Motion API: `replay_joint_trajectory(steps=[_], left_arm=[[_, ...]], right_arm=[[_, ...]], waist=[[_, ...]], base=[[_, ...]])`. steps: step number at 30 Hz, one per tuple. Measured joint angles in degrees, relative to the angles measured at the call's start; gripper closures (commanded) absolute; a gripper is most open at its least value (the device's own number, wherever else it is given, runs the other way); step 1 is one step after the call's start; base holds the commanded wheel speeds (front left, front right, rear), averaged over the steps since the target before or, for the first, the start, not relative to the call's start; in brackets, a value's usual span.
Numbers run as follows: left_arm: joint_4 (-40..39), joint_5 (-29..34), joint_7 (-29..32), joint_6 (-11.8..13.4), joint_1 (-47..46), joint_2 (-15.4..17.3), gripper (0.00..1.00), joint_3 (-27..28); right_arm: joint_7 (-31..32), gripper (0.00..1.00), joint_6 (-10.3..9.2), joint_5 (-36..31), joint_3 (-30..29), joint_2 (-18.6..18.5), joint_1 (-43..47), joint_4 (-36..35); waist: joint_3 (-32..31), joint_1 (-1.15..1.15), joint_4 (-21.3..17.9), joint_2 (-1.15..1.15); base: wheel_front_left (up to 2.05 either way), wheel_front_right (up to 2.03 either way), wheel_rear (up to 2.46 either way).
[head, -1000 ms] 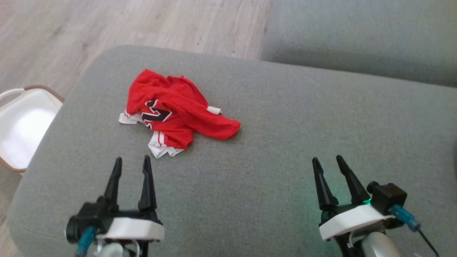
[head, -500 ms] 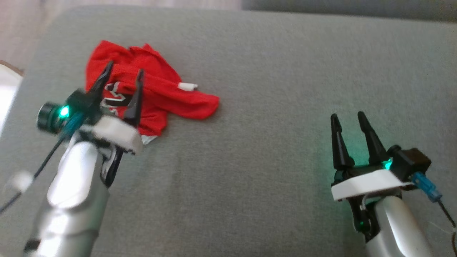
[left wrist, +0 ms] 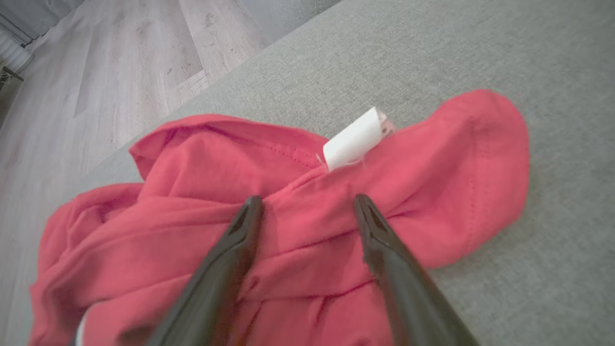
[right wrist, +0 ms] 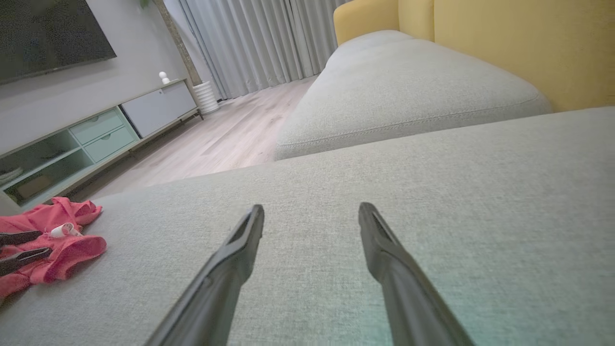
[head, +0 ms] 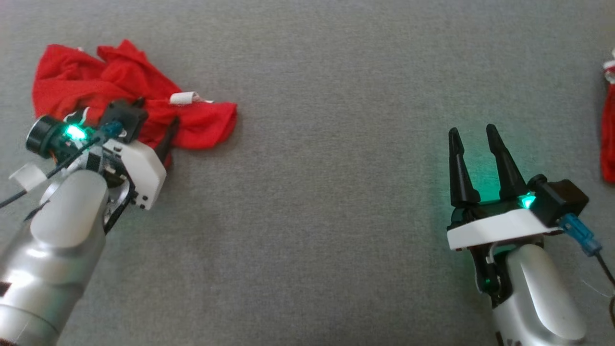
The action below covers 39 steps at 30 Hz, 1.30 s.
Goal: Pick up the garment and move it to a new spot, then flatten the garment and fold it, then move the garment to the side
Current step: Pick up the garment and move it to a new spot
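The red garment [head: 120, 91] lies crumpled on the grey cushion [head: 312, 202], at about ten o'clock in the head view, with a small white tag [head: 182, 98] sticking up toward its three o'clock end. The left gripper [left wrist: 307, 199] reaches over the heap from its six o'clock side with its fingers spread wide. In the left wrist view a ridge of red cloth runs between the two tips, and nothing is pinched. Whether the tips press into the cloth or hang just above it I cannot tell. The right gripper [head: 472, 129] sits at four o'clock in the head view, well apart from the garment. Its fingers are also spread, point toward twelve o'clock over bare cushion, and hold nothing. At the three o'clock edge of the head view a strip of another red cloth [head: 609, 144] shows. In the left wrist view wooden floor [left wrist: 120, 57] lies past the cushion at eleven o'clock; in the right wrist view a yellow sofa back [right wrist: 504, 43] stands at one o'clock
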Motion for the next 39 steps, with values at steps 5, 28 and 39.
replay_joint_trajectory(steps=[5,28,39], left_arm=[[2.0,-2.8,-3.4,0.0,-0.7,-0.2,1.00,-2.2],[-36.8,0.4,-19.2,7.6,6.3,-1.9,1.00,14.7],[-44.3,2.4,-19.2,6.4,7.7,-3.7,1.00,18.4]], right_arm=[[0.0,0.00,0.00,0.0,-0.3,0.0,0.0,0.0],[0.0,0.00,0.00,1.5,-0.3,0.0,1.9,2.1],[0.0,0.00,0.00,2.6,0.5,0.0,2.8,2.1]], waist=[[-0.4,-0.01,-0.6,0.00],[-12.2,-0.02,-0.9,0.00],[-14.1,-0.01,-4.9,0.00]], base=[[0.00,0.00,0.00],[0.00,0.00,0.00],[0.00,0.00,0.00]])
